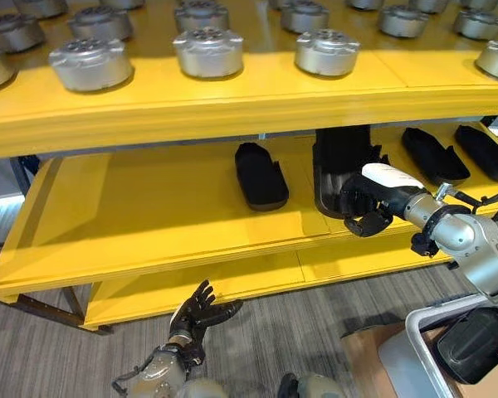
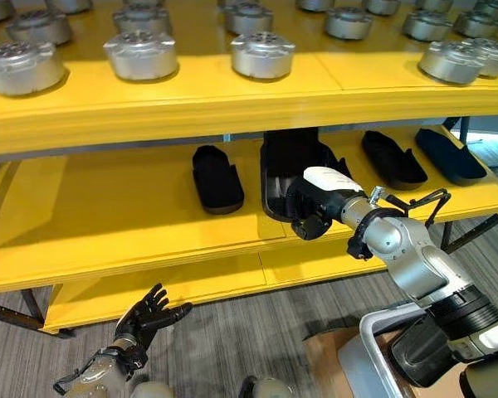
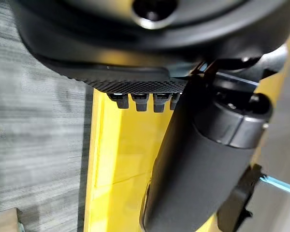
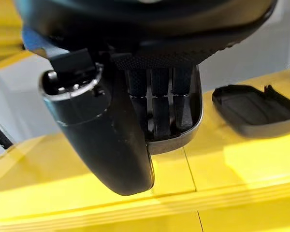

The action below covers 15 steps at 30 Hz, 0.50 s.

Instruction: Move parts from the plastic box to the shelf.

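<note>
Yellow-painted wooden shelving [image 1: 149, 207] stands before you on grey carpet-striped flooring [image 1: 274, 332], its top board carrying rows of round silver metal housings [image 1: 207, 51]. On the middle board, under that top board, flat black plastic shell parts lie apart from one another: one [image 1: 261, 175] left of centre, two more [image 1: 434, 155] toward the right end. Between them your right hand [image 2: 315, 207], its back in a white cover, has its fingers [image 4: 159, 104] curled inside the rim of a larger black plastic part [image 1: 340, 162] that sits on the same middle board near its front edge; the thumb lies outside the part's wall, so the hand pinches it. Your left hand [image 1: 201, 311] hangs low in front of the shelving's bottom board, fingers spread and holding nothing. To the lower right of the shelving, the pale rim of a grey plastic box [image 1: 415, 340] shows beside brown cardboard [image 1: 365, 361] on the floor.
</note>
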Motion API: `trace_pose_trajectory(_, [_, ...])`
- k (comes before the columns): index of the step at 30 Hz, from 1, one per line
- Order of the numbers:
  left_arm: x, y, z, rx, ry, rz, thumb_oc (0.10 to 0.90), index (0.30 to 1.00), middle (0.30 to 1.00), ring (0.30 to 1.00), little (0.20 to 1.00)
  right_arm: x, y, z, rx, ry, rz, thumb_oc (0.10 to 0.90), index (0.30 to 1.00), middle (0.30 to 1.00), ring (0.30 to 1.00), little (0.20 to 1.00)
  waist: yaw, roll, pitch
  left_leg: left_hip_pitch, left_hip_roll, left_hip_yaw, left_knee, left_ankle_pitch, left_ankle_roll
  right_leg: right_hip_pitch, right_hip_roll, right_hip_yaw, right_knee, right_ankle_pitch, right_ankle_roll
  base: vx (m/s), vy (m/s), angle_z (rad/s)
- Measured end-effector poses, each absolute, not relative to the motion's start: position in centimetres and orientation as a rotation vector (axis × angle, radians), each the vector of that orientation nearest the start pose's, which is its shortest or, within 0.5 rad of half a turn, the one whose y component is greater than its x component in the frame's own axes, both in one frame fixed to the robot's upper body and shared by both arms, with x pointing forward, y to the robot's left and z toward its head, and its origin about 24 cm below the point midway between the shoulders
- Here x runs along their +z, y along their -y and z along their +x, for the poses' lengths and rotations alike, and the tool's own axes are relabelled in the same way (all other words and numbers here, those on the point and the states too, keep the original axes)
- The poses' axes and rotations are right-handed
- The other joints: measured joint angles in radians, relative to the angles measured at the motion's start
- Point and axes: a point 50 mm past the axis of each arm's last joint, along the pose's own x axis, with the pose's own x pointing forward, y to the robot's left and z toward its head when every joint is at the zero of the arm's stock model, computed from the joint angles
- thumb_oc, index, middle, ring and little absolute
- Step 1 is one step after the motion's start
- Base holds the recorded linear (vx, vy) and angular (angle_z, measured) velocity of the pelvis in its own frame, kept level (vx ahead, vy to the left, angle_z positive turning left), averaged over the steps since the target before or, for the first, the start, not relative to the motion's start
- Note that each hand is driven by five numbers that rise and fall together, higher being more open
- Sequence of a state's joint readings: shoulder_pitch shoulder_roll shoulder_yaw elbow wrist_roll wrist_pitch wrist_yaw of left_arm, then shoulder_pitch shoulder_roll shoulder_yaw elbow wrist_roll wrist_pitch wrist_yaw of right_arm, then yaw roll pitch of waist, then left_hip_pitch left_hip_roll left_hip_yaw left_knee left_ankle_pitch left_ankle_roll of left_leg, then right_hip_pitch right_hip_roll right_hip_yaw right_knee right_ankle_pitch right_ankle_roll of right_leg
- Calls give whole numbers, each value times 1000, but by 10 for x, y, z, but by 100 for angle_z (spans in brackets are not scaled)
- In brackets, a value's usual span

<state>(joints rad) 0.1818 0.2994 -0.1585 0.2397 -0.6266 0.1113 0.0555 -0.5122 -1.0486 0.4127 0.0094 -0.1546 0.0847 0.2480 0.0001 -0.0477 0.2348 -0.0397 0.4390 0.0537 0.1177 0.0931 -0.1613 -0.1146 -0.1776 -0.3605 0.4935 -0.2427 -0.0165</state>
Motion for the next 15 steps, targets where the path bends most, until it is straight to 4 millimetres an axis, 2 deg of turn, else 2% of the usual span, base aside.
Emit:
trace_pose_trajectory(1, [-59,-192,186,62,-574,-303,900,1000,1000,1000,1000,180,234,312,357,67,-1312,400,300,300,300,300,-15,17,-2,-1,3,29,-34,11,-3,-15,-8,-2,30,-16,0,31,303,26])
trace_pose_trajectory(2, [-61,-186,184,49,-585,-311,900,1000,1000,1000,1000,180,239,312,343,52,-1326,400,300,300,300,300,-8,50,-11,19,6,18,-74,21,-5,-41,-25,9,72,-18,24,53,281,8])
trace_pose_trajectory(3, [-62,-185,183,42,-595,-313,900,1000,1000,1000,1000,180,239,312,338,53,-1330,400,300,300,300,300,-5,69,-17,30,-1,12,-84,18,1,-53,-32,18,88,-20,40,56,251,-3])
trace_pose_trajectory(4, [-63,-186,181,48,-601,-324,900,1000,1000,1000,1000,177,240,310,334,48,-1328,400,300,300,300,300,-15,76,-21,30,-28,29,-93,6,-75,-66,-59,34,117,-25,83,44,157,9])
trace_pose_trajectory(5, [-63,-189,182,53,-603,-320,900,1000,1000,1000,1000,172,241,309,337,35,-1324,400,300,300,300,300,-15,57,-22,20,-52,25,-85,0,-73,-69,-83,40,117,-24,89,65,209,31])
trace_pose_trajectory(6, [-60,-193,184,66,-588,-321,900,1000,1000,1000,1000,162,243,305,363,0,-1320,400,300,300,300,300,-4,29,-25,16,-104,24,-79,-8,-54,-70,-116,56,97,-11,110,53,195,40])
trace_pose_trajectory(7, [-58,-198,184,73,-583,-310,900,1000,1000,1000,1000,157,243,302,380,-9,-1318,400,300,300,300,300,6,24,-24,-1,-138,14,-56,-17,-42,-48,-138,72,45,18,139,78,300,39])
trace_pose_trajectory(11, [-58,-213,179,111,-589,-280,900,1000,1000,1000,1000,153,234,303,402,12,-1283,400,300,300,300,300,57,29,-22,7,-195,21,-36,-34,-17,3,-180,80,-37,71,192,71,206,10])
trace_pose_trajectory(15, [-58,-218,177,122,-591,-269,900,1000,1000,1000,1000,152,232,303,405,24,-1272,400,300,300,300,300,71,24,-20,7,-213,11,-28,-44,-8,43,-187,57,-87,92,209,100,135,12])
